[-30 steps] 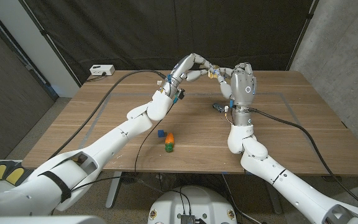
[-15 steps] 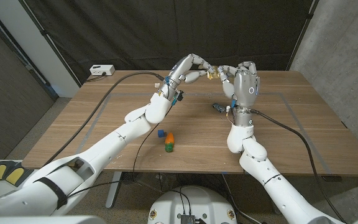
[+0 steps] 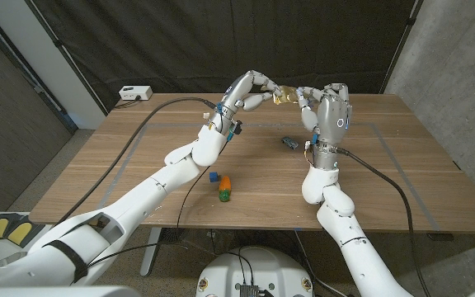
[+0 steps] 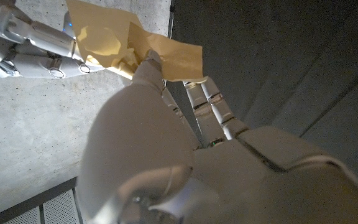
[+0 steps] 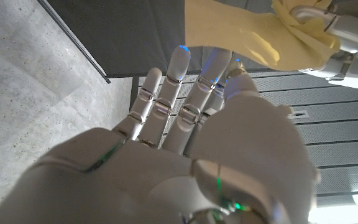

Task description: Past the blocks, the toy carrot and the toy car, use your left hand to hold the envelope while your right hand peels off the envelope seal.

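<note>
A small yellow envelope [image 3: 285, 97] hangs in the air above the table's far middle, between my two hands. My left hand [image 3: 250, 91] pinches one end of it with its fingertips. In the left wrist view the envelope [image 4: 166, 53] sits crumpled at the tips of that hand [image 4: 166, 149]. My right hand [image 3: 328, 114] stands upright, its fingertips [image 3: 305, 96] curled onto the other end. In the right wrist view the envelope [image 5: 241, 31] stretches from my right hand [image 5: 216, 143] to the left hand's fingers [image 5: 347, 25]. I cannot tell the seal apart from the paper.
A toy car [image 3: 289, 143] sits on the wooden table [image 3: 402, 165] below the hands. Nearer the front lie a toy carrot [image 3: 226, 185] and a blue block [image 3: 213, 176]. A white box [image 3: 135, 93] sits at the far left corner.
My right hand has moved right and risen a little, drawing the envelope out between the hands. The toy car by its wrist has stayed in view. The left hand has barely moved.
</note>
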Robot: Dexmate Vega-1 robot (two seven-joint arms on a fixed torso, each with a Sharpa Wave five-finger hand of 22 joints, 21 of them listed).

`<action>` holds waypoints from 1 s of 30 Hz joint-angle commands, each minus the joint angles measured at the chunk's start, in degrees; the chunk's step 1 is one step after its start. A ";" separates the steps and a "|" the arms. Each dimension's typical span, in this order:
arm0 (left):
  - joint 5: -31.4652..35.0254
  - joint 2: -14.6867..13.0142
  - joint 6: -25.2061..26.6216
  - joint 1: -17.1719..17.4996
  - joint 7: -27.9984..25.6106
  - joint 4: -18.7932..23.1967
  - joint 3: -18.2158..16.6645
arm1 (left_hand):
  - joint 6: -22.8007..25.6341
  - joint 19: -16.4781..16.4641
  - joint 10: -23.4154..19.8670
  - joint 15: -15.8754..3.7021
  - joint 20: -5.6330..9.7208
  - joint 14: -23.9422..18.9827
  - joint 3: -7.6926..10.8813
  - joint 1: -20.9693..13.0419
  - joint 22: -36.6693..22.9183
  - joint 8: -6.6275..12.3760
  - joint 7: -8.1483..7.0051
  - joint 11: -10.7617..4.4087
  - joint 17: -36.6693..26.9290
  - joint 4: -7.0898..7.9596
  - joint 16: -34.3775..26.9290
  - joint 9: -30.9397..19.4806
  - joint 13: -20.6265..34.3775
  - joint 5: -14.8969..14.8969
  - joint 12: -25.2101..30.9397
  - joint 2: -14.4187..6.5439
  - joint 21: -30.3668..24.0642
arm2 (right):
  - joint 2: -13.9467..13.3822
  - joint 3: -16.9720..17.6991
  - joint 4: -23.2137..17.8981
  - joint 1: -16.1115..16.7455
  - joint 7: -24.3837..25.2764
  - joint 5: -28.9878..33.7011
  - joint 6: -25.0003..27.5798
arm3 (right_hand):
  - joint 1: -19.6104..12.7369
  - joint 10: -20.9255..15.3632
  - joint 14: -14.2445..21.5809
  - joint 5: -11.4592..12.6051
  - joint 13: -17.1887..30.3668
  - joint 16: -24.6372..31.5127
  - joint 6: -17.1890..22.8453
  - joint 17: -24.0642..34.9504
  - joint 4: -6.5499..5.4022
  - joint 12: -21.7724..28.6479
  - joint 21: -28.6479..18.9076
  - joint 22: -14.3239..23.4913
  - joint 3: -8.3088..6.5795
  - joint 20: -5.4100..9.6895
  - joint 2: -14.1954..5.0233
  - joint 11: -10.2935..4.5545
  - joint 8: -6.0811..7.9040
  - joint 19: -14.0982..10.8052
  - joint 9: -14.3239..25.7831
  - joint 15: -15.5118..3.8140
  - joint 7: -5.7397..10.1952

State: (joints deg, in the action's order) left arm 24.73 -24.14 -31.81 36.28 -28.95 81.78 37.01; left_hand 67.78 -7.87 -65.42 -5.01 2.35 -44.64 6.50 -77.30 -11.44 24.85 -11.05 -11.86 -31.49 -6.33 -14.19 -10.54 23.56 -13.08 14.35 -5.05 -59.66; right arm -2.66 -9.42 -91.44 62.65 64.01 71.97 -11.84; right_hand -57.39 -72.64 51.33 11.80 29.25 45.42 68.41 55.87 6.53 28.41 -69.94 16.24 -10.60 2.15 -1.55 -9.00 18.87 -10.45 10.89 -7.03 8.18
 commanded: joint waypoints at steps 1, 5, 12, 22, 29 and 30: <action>1.00 0.47 0.14 -0.17 -0.85 -0.17 0.17 | 0.39 0.25 -0.95 -8.90 1.14 -0.24 -0.15 -0.35 -0.07 -0.28 -0.19 0.48 -0.25 0.12 0.12 -0.32 0.17 0.21 -0.07 -0.40 -0.30 | -7.15 -6.19 -2.59 0.35 -0.01 -7.76 2.84 | 6.16 1.53 -1.47 -0.05 0.41 -0.90 -1.52 0.93 -2.02 -1.34 -0.49 -0.69 1.96 0.85 1.99 0.08 -1.22 0.81 2.27 -5.55 -0.31; 1.61 0.62 0.28 -0.60 -0.94 -0.70 0.59 | 0.24 0.36 -1.01 -8.89 1.09 -0.20 -0.30 -0.41 -0.06 -0.47 -0.23 0.50 -0.36 0.14 0.30 -0.34 0.32 0.17 -0.15 -0.42 -0.38 | -9.76 -8.85 -3.99 0.02 -0.01 -11.50 4.70 | 9.61 1.37 -1.32 0.70 0.11 -1.39 -1.58 0.79 -3.89 -1.91 -0.53 -1.18 2.68 0.79 1.37 0.62 -1.48 1.07 2.00 -5.71 -0.48; 1.91 0.76 -0.27 -1.24 -1.28 -1.74 1.15 | 0.47 0.37 -1.06 -8.90 1.16 -0.22 -0.49 -0.47 -0.04 -0.55 -0.19 0.51 -0.53 0.19 0.47 -0.35 0.42 0.12 -0.32 -0.49 -0.52 | -12.40 -12.94 -5.58 -1.06 -0.01 -13.05 12.11 | 11.48 2.90 -2.10 1.42 0.86 -1.81 -3.43 1.07 -4.11 -2.64 -0.53 -1.79 4.08 0.23 3.52 0.34 -2.25 1.79 2.18 -5.65 -0.80; 1.71 0.73 -1.03 -1.66 -1.67 -2.41 1.13 | 0.58 0.36 -1.26 -8.90 1.26 -0.40 -0.79 -0.55 -0.01 -0.75 -0.23 0.50 -0.81 0.23 0.62 -0.36 0.59 0.14 -0.50 -0.53 -0.71 | -15.35 -17.81 -6.00 -3.57 -0.01 -16.75 20.46 | 8.62 6.95 -2.95 4.38 1.34 -2.26 -8.55 0.94 -1.79 -4.96 -0.93 -2.63 4.64 -0.49 6.01 -0.94 -4.16 2.39 2.82 -5.78 0.48; 2.60 0.75 -0.77 -1.95 -2.30 -2.70 1.31 | 0.58 0.42 -1.34 -8.89 1.22 -0.40 -0.96 -0.62 0.01 -0.90 -0.21 0.46 -0.95 0.25 0.76 -0.37 0.65 0.15 -0.65 -0.57 -0.81 | -16.88 -19.79 -6.56 -4.38 -0.01 -18.16 22.60 | 7.76 6.08 -3.07 5.67 1.73 -2.46 -7.49 0.73 -1.30 -4.81 -1.16 -2.93 4.78 -0.76 6.23 -1.08 -3.62 2.47 3.12 -5.82 0.54; 2.73 0.77 -0.82 -2.02 -2.44 -2.80 1.37 | 0.61 0.36 -1.37 -8.90 1.30 -0.44 -0.98 -0.63 0.01 -0.92 -0.20 0.46 -0.98 0.25 0.77 -0.37 0.68 0.16 -0.65 -0.59 -0.85 | -16.62 -19.74 -6.57 -4.32 -0.01 -17.85 22.84 | 7.66 5.94 -3.06 5.86 1.73 -2.50 -7.32 0.66 -1.25 -4.82 -1.19 -2.98 4.80 -0.77 6.22 -1.14 -3.55 2.48 3.17 -5.82 0.57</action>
State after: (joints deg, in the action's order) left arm 26.58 -23.48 -32.49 34.76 -30.61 79.68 38.07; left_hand 67.98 -7.56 -65.83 -5.01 2.04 -44.64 5.98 -77.51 -11.45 24.15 -11.25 -11.87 -32.28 -6.03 -13.53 -10.81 24.08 -13.08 13.73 -5.22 -60.10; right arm -16.88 -25.55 -97.13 59.73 64.00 56.27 6.18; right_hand -49.08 -65.91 48.63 17.03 30.69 42.99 60.26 56.49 4.99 23.68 -70.78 13.30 -5.70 1.43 4.72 -10.00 14.98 -8.13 13.73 -6.12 8.70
